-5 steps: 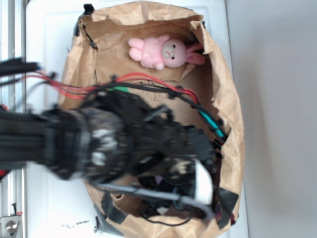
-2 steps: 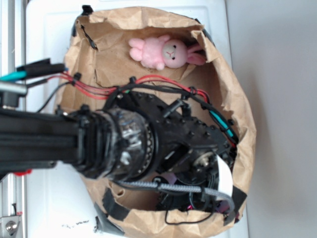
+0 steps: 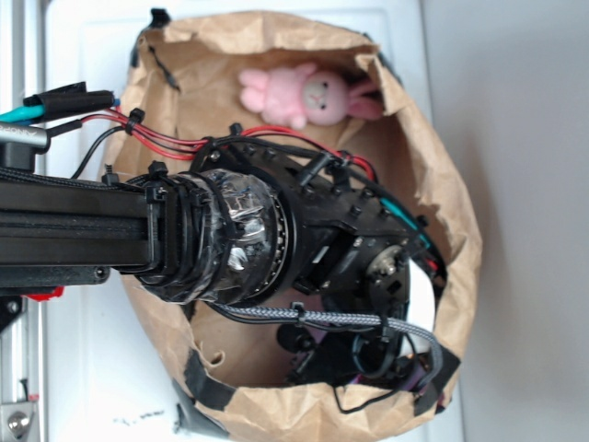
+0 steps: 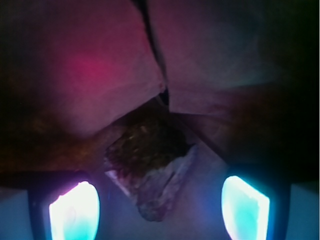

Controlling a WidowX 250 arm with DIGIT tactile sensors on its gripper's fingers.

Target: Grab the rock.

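Wrist view: gripper (image 4: 159, 210) spread apart, glowing fingertips (image 4: 74, 210) at 7 and 5 o'clock (nothing clamped). Between them, toward 12 o'clock: the rock (image 4: 145, 150), dark, rough. Exterior: pink plush toy (image 3: 299, 94) at 12 o'clock inside paper bag (image 3: 451, 221).

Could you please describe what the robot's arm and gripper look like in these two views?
The arm is black, with a round joint wrapped in glossy clear tape. Red, black and teal wires are zip-tied along it, and a grey braided cable runs beneath. In the wrist view, the gripper shows two fingertips, glowing pale blue-white with rounded tops.
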